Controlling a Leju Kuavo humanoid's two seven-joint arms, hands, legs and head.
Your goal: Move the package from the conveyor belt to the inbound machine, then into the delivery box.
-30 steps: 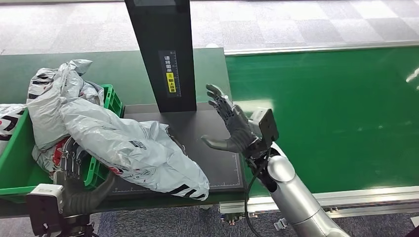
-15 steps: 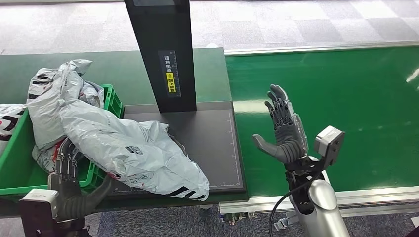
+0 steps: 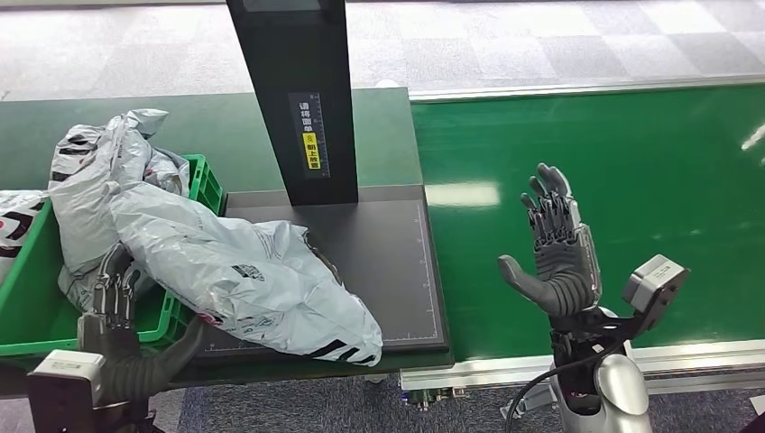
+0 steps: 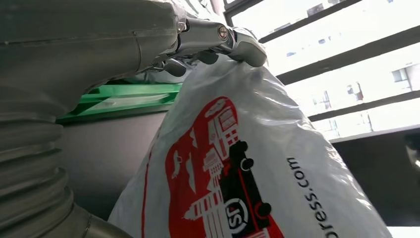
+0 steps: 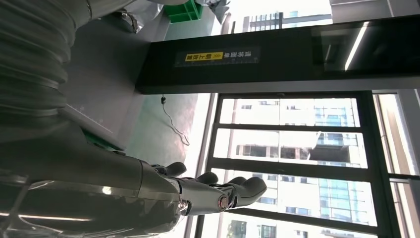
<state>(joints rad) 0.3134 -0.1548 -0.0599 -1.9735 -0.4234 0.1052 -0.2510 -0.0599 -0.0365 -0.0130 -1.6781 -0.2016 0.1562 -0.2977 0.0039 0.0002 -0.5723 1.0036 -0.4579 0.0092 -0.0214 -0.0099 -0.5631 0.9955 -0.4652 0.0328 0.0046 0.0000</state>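
pkg (image 3: pixel 253 284) on scanner plate (image 3: pixel 388 244), prob. overlapping bin (image 3: pixel 27 298)

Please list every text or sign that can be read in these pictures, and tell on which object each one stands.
"ress.com": the end of a web address, its start cut off, printed in black on the grey package, beside a red and black drawing with an "SF" mark.
Chinese characters, white and on yellow: label on the black column of the inbound machine; too small to read.
Small black print on the package in the head view: too blurred to read.
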